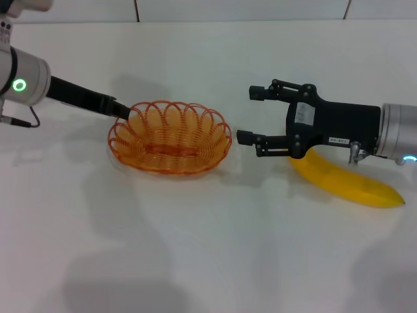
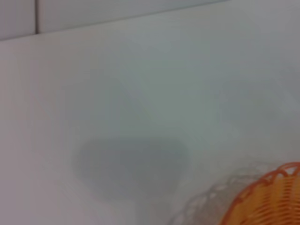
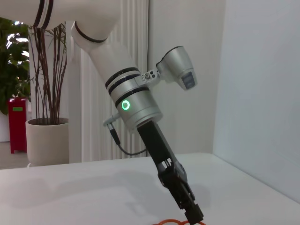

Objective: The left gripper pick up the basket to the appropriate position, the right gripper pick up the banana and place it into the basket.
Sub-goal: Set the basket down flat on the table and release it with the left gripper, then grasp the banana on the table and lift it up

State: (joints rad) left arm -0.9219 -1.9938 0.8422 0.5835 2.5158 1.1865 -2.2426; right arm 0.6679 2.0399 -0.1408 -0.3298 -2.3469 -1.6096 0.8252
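Your left gripper (image 1: 120, 111) sits at the basket's (image 1: 171, 137) left rim, though whether it pinches the wire you cannot tell. Your right gripper (image 1: 251, 115) hovers spread over the banana (image 1: 352, 181) lying on the table (image 1: 208, 261), just right of the basket. Judging by this, 1 step remains first: lower the right claw onto the banana.

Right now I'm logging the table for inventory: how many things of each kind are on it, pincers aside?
Basket: 1, orange wire
Banana: 1, yellow
Total: 2
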